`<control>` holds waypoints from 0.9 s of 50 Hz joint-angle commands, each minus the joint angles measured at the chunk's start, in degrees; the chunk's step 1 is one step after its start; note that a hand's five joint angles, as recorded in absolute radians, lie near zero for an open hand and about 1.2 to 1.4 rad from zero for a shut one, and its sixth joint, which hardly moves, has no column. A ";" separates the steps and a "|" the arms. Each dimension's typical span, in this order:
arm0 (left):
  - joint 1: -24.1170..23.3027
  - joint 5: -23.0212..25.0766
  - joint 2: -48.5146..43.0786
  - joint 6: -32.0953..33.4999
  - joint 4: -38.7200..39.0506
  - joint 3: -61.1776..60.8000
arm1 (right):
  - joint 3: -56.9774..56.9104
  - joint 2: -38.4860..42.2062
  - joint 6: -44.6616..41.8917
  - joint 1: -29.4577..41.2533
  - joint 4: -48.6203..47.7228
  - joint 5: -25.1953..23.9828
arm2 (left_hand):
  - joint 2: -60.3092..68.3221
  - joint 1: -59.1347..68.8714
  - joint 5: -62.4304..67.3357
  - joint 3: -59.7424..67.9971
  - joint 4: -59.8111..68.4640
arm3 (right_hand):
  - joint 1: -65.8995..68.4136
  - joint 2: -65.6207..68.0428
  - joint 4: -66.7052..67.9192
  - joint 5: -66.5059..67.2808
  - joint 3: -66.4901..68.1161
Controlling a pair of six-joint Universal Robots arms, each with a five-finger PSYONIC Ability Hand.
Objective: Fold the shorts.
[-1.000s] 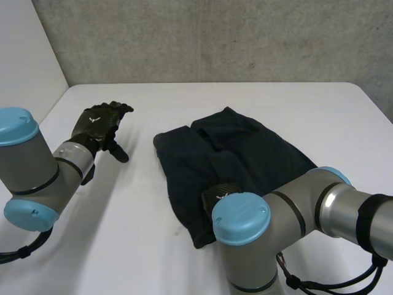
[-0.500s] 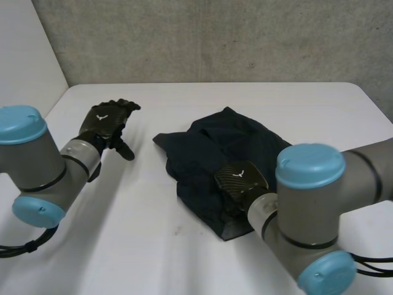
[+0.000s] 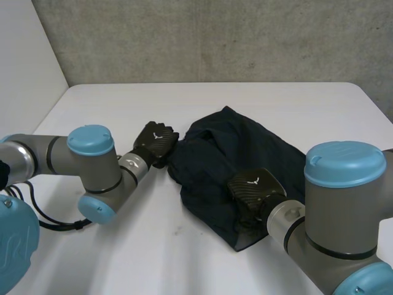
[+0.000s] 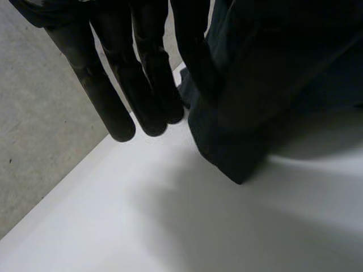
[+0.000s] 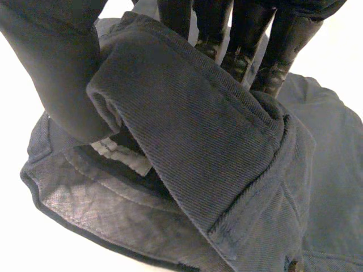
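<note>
Two hands are at the dark blue shorts (image 3: pixel 239 153), which lie bunched a little right of centre on the white table (image 3: pixel 123 258). The right hand (image 3: pixel 255 187) is at the near edge, with thumb and fingers pinching a thick ribbed fold (image 5: pixel 187 130). The left hand (image 3: pixel 156 140) is at the cloth's left edge, its straight fingers (image 4: pixel 113 96) and thumb pinching the fabric. There is still a risk, as I judge it, though both sides are held. Carrying the fold across could drag the whole heap, or the bulky pinch could slip and leave a crooked, lumpy fold.
</note>
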 commanded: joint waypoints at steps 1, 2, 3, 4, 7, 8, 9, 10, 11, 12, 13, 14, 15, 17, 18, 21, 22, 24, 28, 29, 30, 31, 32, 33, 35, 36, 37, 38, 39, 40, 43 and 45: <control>-2.06 -1.95 5.39 -0.39 -0.20 -1.26 | 0.53 -5.13 -5.29 -2.81 0.60 0.00 | 18.17 15.81 19.42 18.49 18.86 | 22.86 12.68 13.13 34.54 12.85; -2.06 -2.47 7.15 -0.21 -0.47 -1.88 | 0.10 -6.18 -8.18 -4.21 0.86 0.08 | 18.17 15.81 19.42 18.49 18.86 | 22.86 12.68 13.13 34.54 12.85; -2.06 -3.79 10.91 -0.21 -0.73 -4.06 | -0.17 -6.89 -9.86 -4.83 1.12 0.17 | 18.17 15.81 19.42 18.49 18.86 | 22.86 12.68 13.13 34.54 12.85; -2.06 -4.49 12.86 -0.21 -0.91 -5.38 | -0.52 -7.50 -11.44 -5.36 1.47 0.26 | 18.17 15.81 19.42 18.49 18.86 | 22.86 12.68 13.13 34.54 12.85; -2.06 -6.25 21.36 -0.12 -2.48 -11.17 | -3.15 -9.79 -16.99 -6.07 3.31 0.61 | 18.17 15.81 19.42 18.49 18.86 | 22.86 12.68 13.13 34.54 12.85; -2.06 -6.52 23.75 -0.12 -3.10 -12.59 | -3.86 -10.40 -18.04 -6.07 3.93 0.61 | 18.17 15.81 19.42 18.49 18.86 | 22.86 12.68 13.13 34.54 12.85; -2.06 -6.78 26.13 -0.12 -3.80 -14.00 | -5.34 -11.54 -19.62 -6.07 5.50 0.79 | 18.17 15.81 19.42 18.49 18.86 | 22.86 12.68 13.13 34.54 12.85; -2.15 -6.96 31.55 -0.29 -5.55 -16.62 | -6.14 -12.25 -20.16 -6.16 6.47 0.79 | 18.17 15.81 19.42 18.49 18.86 | 22.86 12.68 13.13 34.54 12.85; -2.15 -6.96 33.69 -0.64 -6.26 -17.43 | -7.10 -12.86 -20.68 -6.16 7.44 0.79 | 18.17 15.81 19.42 18.49 18.86 | 22.86 12.68 13.13 34.54 12.85; -2.24 -6.96 35.80 -1.00 -7.14 -18.22 | -8.07 -13.48 -21.12 -6.16 8.50 0.79 | 18.17 15.81 19.42 18.49 18.86 | 22.86 12.68 13.13 34.54 12.85; -2.32 -6.96 38.17 -1.17 -8.11 -19.01 | -10.08 -14.27 -21.48 -6.33 10.94 0.70 | 18.17 15.81 19.42 18.49 18.86 | 22.86 12.68 13.13 34.54 12.85; -2.50 -6.88 42.72 -1.44 -9.86 -20.76 | -11.15 -14.45 -21.57 -6.59 12.18 0.61 | 18.17 15.81 19.42 18.49 18.86 | 22.86 12.68 13.13 34.54 12.85; -2.67 -6.87 45.11 -1.70 -10.83 -21.56 | -12.20 -14.54 -21.57 -6.77 13.33 0.44 | 18.17 15.81 19.42 18.49 18.86 | 22.86 12.68 13.13 34.54 12.85; -3.20 -6.87 50.11 -2.75 -12.50 -23.66 | -15.18 -14.80 -21.30 -7.73 15.79 0.09 | 18.17 15.81 19.42 18.49 18.86 | 22.86 12.68 13.13 34.54 12.85; -3.46 -6.87 51.36 -3.11 -12.77 -24.20 | -16.07 -14.80 -21.30 -8.17 16.32 0.08 | 18.17 15.81 19.42 18.49 18.86 | 22.86 12.68 13.13 34.54 12.85; -4.52 -6.79 55.23 -5.03 -12.86 -26.13 | -18.71 -14.89 -21.13 -10.20 17.65 0.00 | 18.17 15.81 19.42 18.49 18.86 | 22.86 12.68 13.13 34.54 12.85; -4.78 -6.61 55.76 -5.65 -12.77 -26.66 | -19.06 -14.89 -21.13 -10.37 17.73 0.00 | 18.17 15.81 19.42 18.49 18.86 | 22.86 12.68 13.13 34.54 12.85; -5.13 -6.61 55.51 -6.62 -12.51 -27.54 | -19.07 -14.80 -21.13 -10.46 17.73 -0.53 | 18.17 15.81 19.42 18.49 18.86 | 22.86 12.68 13.13 34.54 12.85; -5.14 -6.52 49.55 -8.99 -10.58 -27.64 | -17.67 -14.28 -20.87 -10.55 18.00 -0.97 | -14.32 -16.68 -13.08 -14.00 -13.63 | 22.86 12.68 13.13 34.54 12.85; -5.14 -6.61 44.48 -10.04 -9.71 -26.94 | -17.05 -14.28 -20.95 -10.55 18.00 -0.97 | -26.93 -29.29 -25.68 -26.61 -26.24 | 22.86 12.68 13.13 34.54 12.85; -5.14 -6.52 42.26 -10.40 -9.35 -26.32 | -16.35 -14.28 -21.04 -10.64 18.00 -1.14 | -26.89 -29.25 -25.64 -26.57 -26.19 | 22.86 12.68 13.13 34.54 12.85; -5.31 -6.78 36.93 -11.19 -8.65 -24.23 | -14.95 -14.28 -21.04 -10.73 17.82 -1.67 | -27.22 -29.58 -25.98 -26.90 -26.53 | 22.86 12.68 13.13 34.54 12.85; -5.40 -6.87 35.31 -11.46 -8.64 -23.42 | -14.41 -14.28 -21.04 -10.73 17.65 -1.76 | -27.39 -29.75 -26.15 -27.07 -26.70 | 22.86 12.68 13.13 34.54 12.85; -5.40 -6.96 33.38 -11.72 -8.64 -22.28 | -13.89 -14.28 -21.04 -10.73 17.56 -1.85 | -28.06 -30.42 -26.81 -27.74 -27.37 | 22.86 12.68 13.13 34.54 12.85; -5.40 -7.05 26.81 -12.94 -8.73 -18.08 | -12.83 -14.28 -21.04 -10.38 17.38 -2.20 | -31.07 -33.43 -29.83 -30.75 -30.38 | 22.86 12.68 13.13 34.54 12.85; -5.31 -6.88 24.59 -13.47 -8.73 -16.75 | -12.48 -14.28 -21.04 -10.29 17.38 -2.37 | -31.42 -33.79 -30.18 -31.10 -30.73 | 22.86 12.68 13.13 34.54 12.85; -5.23 -6.70 22.48 -14.00 -8.73 -15.43 | -12.21 -14.28 -21.04 -10.29 17.38 -2.64 | -31.76 -34.12 -30.52 -31.44 -31.07 | 22.86 12.68 13.13 34.54 12.85; -5.14 -6.61 20.72 -14.62 -8.64 -14.20 | -11.60 -14.28 -20.95 -10.29 17.38 -2.90 | -31.93 -34.29 -30.69 -31.61 -31.24 | 22.86 12.68 13.13 34.54 12.85; -4.96 -6.26 17.57 -15.93 -8.56 -11.84 | -11.25 -14.28 -20.95 -10.29 17.38 -2.90 | -32.60 -34.96 -31.36 -32.28 -31.91 | 22.86 12.68 13.13 34.54 12.85; -4.87 -6.17 16.23 -16.64 -8.47 -10.77 | -10.98 -14.28 -21.04 -10.20 17.38 -2.99 | -32.94 -35.30 -31.69 -32.62 -32.25 | 22.86 12.68 13.13 34.54 12.85; -5.05 -5.04 12.02 -19.27 -8.12 -6.04 | -9.93 -14.28 -21.04 -10.11 17.30 -2.99 | -33.11 -35.47 -31.87 -32.79 -32.42 | 22.86 12.68 13.13 34.54 12.85; -5.05 -4.24 10.08 -20.07 -7.77 -3.74 | -9.40 -14.45 -21.04 -9.94 17.29 -2.99 | -32.94 -35.31 -31.70 -32.62 -32.25 | 22.86 12.68 13.13 34.54 12.85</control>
